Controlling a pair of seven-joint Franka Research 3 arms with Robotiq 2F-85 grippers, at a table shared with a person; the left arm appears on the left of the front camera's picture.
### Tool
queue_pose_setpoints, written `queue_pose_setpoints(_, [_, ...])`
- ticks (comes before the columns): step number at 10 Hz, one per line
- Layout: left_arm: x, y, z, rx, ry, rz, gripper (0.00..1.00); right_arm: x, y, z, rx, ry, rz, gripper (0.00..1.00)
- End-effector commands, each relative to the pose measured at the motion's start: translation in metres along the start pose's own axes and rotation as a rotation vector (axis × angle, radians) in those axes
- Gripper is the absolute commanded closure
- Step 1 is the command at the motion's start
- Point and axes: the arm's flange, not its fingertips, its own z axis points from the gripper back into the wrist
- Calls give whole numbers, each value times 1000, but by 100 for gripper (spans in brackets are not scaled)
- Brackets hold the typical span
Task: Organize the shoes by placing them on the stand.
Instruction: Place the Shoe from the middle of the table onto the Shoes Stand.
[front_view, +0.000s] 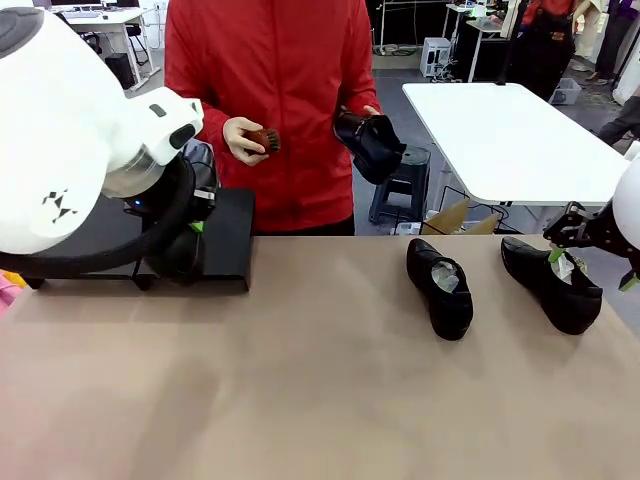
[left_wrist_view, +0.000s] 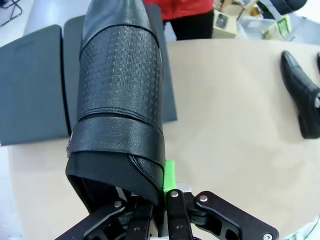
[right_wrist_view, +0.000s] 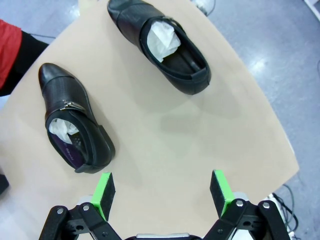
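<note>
The left gripper (left_wrist_view: 160, 192) clamps a shoe (left_wrist_view: 120, 90); right gripper (right_wrist_view: 163, 194) spread wide.

Left arm (front_view: 70, 130): big and white, comes in from the left side and bends down at the wrist.
Left gripper (left_wrist_view: 161, 184): points down, with its fingers squeezed tight on the heel end of a black shoe (left_wrist_view: 120, 85).
Right arm (front_view: 630, 205): a small white bit shows at the right edge.
Right gripper (right_wrist_view: 162, 192): points down, with its fingers spread wide and nothing between the green pads (right_wrist_view: 105, 189).
</note>
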Motion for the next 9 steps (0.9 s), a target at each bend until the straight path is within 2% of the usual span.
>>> queue_pose_setpoints(1, [14, 2, -8, -3, 2, 4, 100, 0, 1, 1, -2, -4, 7, 0])
queue_pose_setpoints(2, [0, 0, 0, 0, 0, 0, 100, 0, 1, 1, -2, -4, 7, 0])
queue_pose_setpoints(4, [0, 0, 0, 0, 0, 0, 100, 0, 1, 1, -2, -4, 7, 0])
queue_pose_setpoints(5, [4, 5, -14, 5, 19, 5, 100, 0, 1, 1, -2, -4, 7, 0])
queue_pose_setpoints(6, [3, 11, -11, 58, -12, -5, 100, 0, 1, 1, -2, -4, 7, 0])
queue_pose_setpoints(7, [18, 16, -16, 139, -63, -19, 100, 0, 1, 1, -2, -4, 7, 0])
queue_pose_setpoints(9, [47, 24, -40, 201, -103, -22, 100, 0, 1, 1, -2, -4, 7, 0])
